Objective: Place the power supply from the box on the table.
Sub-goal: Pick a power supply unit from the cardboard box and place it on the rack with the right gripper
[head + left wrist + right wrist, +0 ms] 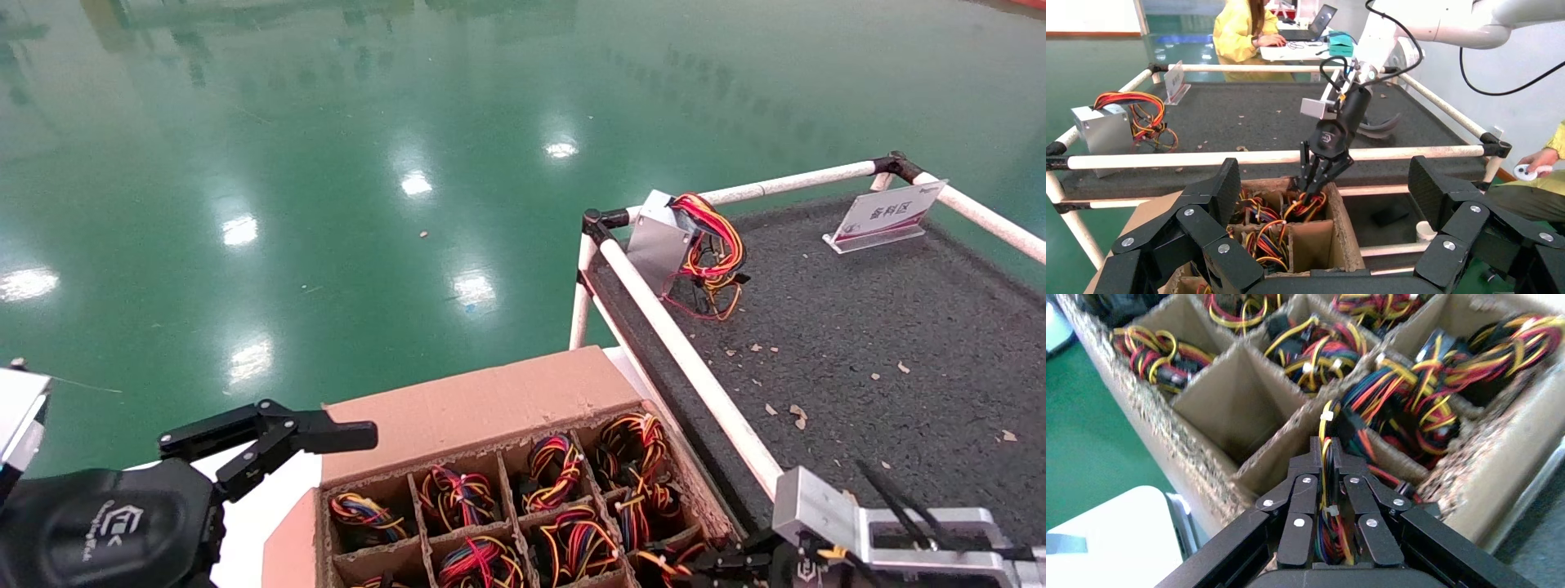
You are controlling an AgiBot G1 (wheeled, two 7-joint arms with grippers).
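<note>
The cardboard box (474, 404) has a grid of cells, most holding bundles of red, yellow and orange wires. My right gripper (1324, 447) reaches into the cell at the box corner nearest the table and is shut on the wire bundle (1333, 533) of a power supply whose metal body is hidden in the cell. From the left wrist view, the right gripper (1309, 193) dips into the box (1346, 226). Another power supply (662, 241) lies at the table's (858, 343) far left corner. My left gripper (310, 457) hangs open beside the box, away from the table.
White pipe rails (686, 359) rim the table, one running between box and mat. A slanted sign (887, 214) stands at the far edge. One cell (1229, 404) is empty. People in yellow sit beyond the table (1242, 30) and beside it (1535, 171).
</note>
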